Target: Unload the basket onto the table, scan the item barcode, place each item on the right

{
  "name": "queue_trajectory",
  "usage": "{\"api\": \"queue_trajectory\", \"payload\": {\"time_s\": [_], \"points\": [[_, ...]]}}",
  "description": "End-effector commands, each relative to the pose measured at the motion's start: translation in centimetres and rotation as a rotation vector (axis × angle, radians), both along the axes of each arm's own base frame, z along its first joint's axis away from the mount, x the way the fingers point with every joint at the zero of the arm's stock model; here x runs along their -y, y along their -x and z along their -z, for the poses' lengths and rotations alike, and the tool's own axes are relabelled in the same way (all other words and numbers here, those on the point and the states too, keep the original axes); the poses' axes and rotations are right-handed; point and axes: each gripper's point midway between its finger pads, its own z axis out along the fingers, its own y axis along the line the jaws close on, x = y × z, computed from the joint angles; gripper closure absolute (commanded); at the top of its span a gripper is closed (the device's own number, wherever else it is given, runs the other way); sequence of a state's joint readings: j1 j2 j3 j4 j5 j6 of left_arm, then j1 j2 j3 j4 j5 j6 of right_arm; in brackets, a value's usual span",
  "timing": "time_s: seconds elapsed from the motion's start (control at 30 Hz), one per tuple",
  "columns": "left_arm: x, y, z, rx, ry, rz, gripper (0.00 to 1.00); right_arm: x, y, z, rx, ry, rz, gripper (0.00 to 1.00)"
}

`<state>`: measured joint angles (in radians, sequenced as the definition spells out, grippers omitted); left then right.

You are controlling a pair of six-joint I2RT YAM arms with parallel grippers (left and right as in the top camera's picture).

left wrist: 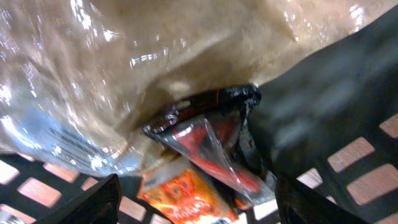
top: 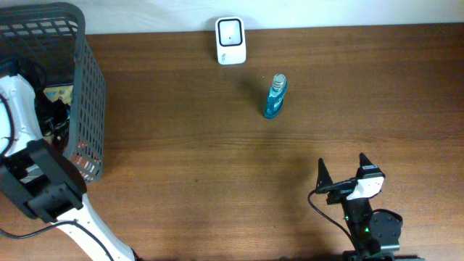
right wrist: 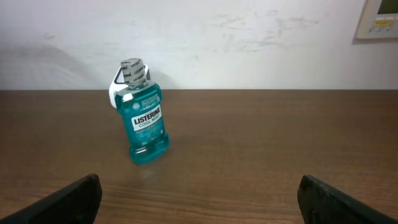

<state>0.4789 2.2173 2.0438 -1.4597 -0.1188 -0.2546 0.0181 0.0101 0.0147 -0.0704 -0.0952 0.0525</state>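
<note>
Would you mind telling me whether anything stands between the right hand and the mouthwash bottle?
Nothing visible does. Only bare table lies between the open right hand and the standing mouthwash bottle, and the stretch from the bottle to the white scanner by the wall is bare wood too.

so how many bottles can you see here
1: the blue mouthwash bottle stands on the table, right of the white scanner. Others may lie hidden in the basket.

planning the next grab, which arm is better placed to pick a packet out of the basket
Left. The left end effector is inside the basket, open right over the red packet. The right end effector sits open across the table, facing the mouthwash bottle.
</note>
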Motion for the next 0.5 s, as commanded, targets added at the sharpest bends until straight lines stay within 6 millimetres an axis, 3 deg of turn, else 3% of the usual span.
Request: {"api": "queue_trajectory", "payload": {"time_s": [0.0,0.07,0.3,0.4,0.43,0.47], "points": [[0.8,-0.4,0.7,0.024,0.036,-0.154,0.21,0.2,0.0,0.3,-0.003,-0.004,0.008,0.02],[2.2,-1.0,1.4,0.053,0.116,-0.161,0.2,0.2,0.0,0.3,-0.003,-0.004,0.008,0.02],[3.3,0.9,6.1,-0.017,0.142,-0.178,0.18,0.2,0.0,0.3,-0.003,-0.004,0.008,0.02],[3.3,0.8,7.6,-0.003,0.135,-0.187,0.18,0.2,0.0,0.3,-0.003,-0.004,0.008,0.02],[3.0,0.5,7.7,0.011,0.123,-0.185,0.21,0.2,0.0,0.3,-0.003,-0.004,0.009,0.02],[2.7,-0.1,7.8,0.038,0.111,-0.183,0.32,0.2,0.0,0.3,-0.003,-0.004,0.008,0.02]]}}
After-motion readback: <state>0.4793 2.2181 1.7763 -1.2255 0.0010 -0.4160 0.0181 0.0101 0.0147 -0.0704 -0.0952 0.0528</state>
